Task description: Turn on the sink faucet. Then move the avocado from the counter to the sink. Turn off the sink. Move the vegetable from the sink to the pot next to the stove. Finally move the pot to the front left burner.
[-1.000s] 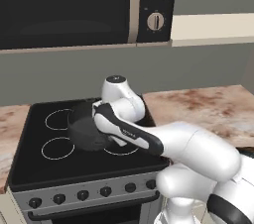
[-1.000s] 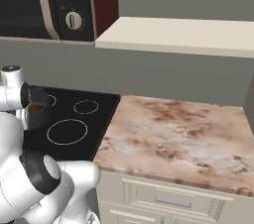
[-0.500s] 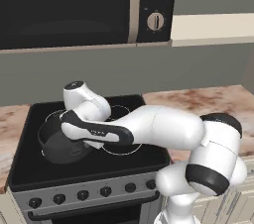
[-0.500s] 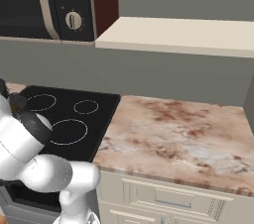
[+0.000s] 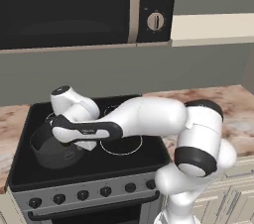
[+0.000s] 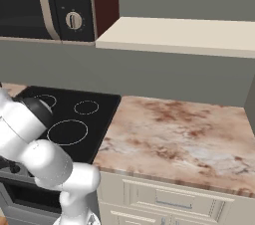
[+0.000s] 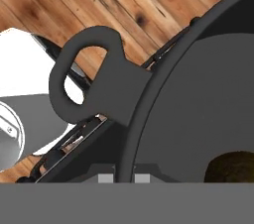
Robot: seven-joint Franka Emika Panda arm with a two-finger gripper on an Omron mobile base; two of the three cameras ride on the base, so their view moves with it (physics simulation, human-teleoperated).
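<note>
**Pot held over front left of cooktop, arm's fingers clamped on its rim**

Hand view, close in: the gripper is pinched tight on the rim of the pot, its two grey finger pads showing at the bottom edge on either side of the thin metal wall. Just beyond them a dark loop handle juts from the pot's side. Inside the pot, at the lower right of this view, lies the rounded brownish top of the avocado. Past the handle a wooden plank floor shows far below.

From the left base view, the white arm reaches leftward across the stove, its hand lying low over the pot. The pot hangs above the black glass at the front left of the cooktop, near the steel front with its row of black knobs. A white burner ring shows just to the right of the hand.

Farther back, the marbled counter runs to the right of the stove, as the right base view shows. Above the cooktop hangs a black microwave with a round dial, and beside it a cream shelf against the grey wall.
</note>
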